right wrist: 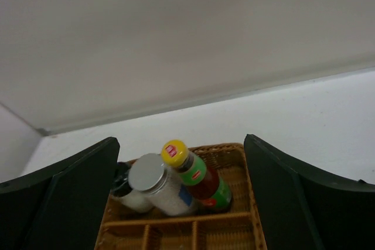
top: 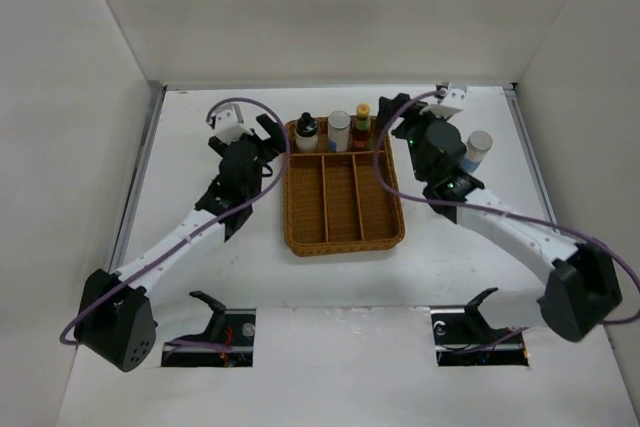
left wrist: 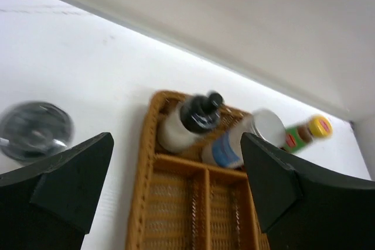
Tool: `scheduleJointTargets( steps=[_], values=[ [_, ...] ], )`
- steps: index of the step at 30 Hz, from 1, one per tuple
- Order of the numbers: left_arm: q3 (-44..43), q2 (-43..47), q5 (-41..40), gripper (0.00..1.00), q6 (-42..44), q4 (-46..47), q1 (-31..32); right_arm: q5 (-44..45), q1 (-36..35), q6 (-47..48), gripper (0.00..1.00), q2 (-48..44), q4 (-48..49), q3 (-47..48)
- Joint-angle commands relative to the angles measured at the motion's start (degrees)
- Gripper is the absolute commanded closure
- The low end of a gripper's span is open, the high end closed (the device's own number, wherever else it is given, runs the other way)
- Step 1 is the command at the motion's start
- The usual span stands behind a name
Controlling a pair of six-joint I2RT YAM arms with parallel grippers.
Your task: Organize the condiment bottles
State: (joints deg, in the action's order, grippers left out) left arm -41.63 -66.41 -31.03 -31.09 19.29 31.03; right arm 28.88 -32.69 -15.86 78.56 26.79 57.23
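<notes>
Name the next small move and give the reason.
Probably swing the right tool, open and empty, rightward toward the lone white-capped bottle: it stands on the table outside the tray, while three bottles already stand in the tray's far compartment.

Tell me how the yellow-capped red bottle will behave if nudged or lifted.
The yellow-capped bottle is tall and slim, so a push near its cap would probably tip it against the pale-lidded jar beside it. Its smooth round body may slip in a light grip.

You see a brown wicker tray (top: 343,209), split into three long slots and one cross slot, on the white table (top: 330,282).
</notes>
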Motion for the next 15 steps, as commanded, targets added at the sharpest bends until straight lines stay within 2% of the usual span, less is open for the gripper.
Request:
scheduleJointTargets(
  steps=[1,4,8,11,15],
  values=[
    [-4.42,0.85,-1.23,0.09,0.15,-14.71,-4.78,0.03,-3.38,-9.80,0.06,-6.04,-2.97,-7.21],
    [-5.48,-2.04,-1.76,0.09,0.50,-17.87,-9.44,0.73,-7.68,-11.12,0.05,-9.56,-2.62,-12.57],
    [-7.50,-6.70,-1.50,0.09,2.69,-18.76,-12.34,-0.23,-11.12,-11.21,0.00,-13.25,-2.53,-18.02],
    [-8.47,-8.11,-2.63,0.08,3.58,-19.29,-13.40,-1.63,-12.00,-11.21,0.00,-14.23,-2.35,-20.31],
    [-12.24,-14.52,-0.36,0.07,5.42,-21.13,-16.13,-3.13,-12.00,-11.30,0.00,-14.14,-1.12,-21.28]
  ],
)
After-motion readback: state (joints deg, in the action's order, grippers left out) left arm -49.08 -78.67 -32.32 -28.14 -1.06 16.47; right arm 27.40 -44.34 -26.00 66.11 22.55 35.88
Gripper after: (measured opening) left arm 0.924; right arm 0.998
